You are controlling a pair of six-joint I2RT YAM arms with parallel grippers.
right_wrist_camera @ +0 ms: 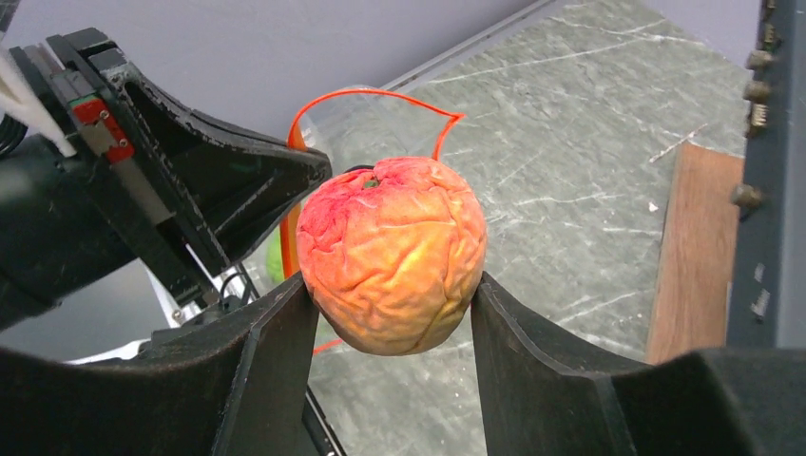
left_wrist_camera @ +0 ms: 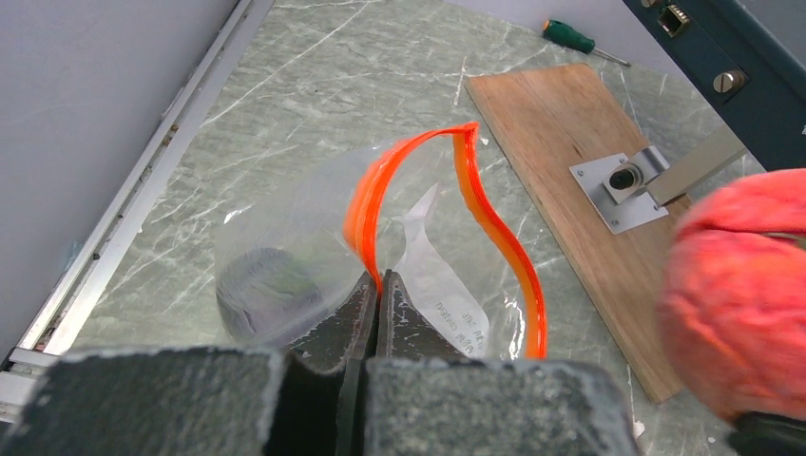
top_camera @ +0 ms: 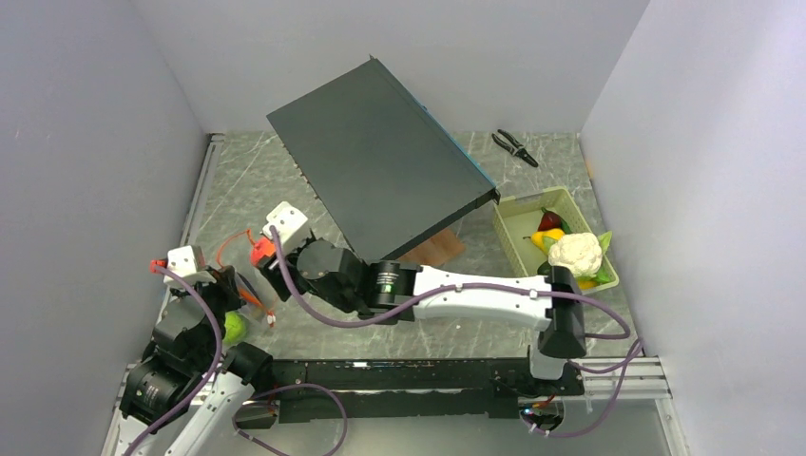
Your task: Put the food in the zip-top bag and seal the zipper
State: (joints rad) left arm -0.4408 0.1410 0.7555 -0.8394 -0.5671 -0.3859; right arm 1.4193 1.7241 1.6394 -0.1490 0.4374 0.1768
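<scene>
The clear zip-top bag (left_wrist_camera: pixel 285 218) hangs from my left gripper with its mouth held open, the orange-red zipper (left_wrist_camera: pixel 494 228) curving in a loop. My left gripper (left_wrist_camera: pixel 378 280) is shut on the near zipper edge. A dark purple eggplant (left_wrist_camera: pixel 266 285) rests inside the bag. My right gripper (right_wrist_camera: pixel 390 282) is shut on a wrinkled red-orange fruit (right_wrist_camera: pixel 392 252) and hangs just beside the bag's mouth (top_camera: pixel 261 252). A green lime (top_camera: pixel 234 328) shows by the left arm. White cauliflower (top_camera: pixel 576 253), a red piece (top_camera: pixel 549 221) and a yellow piece (top_camera: pixel 540 239) sit in the tray.
The pale green tray (top_camera: pixel 513 223) stands at the right. A large dark box (top_camera: pixel 380 157) is propped tilted over a wooden board (left_wrist_camera: pixel 570 171). Pliers (top_camera: pixel 515 147) lie at the back right and a green screwdriver (left_wrist_camera: pixel 570 40) lies beyond the board. Walls close in on both sides.
</scene>
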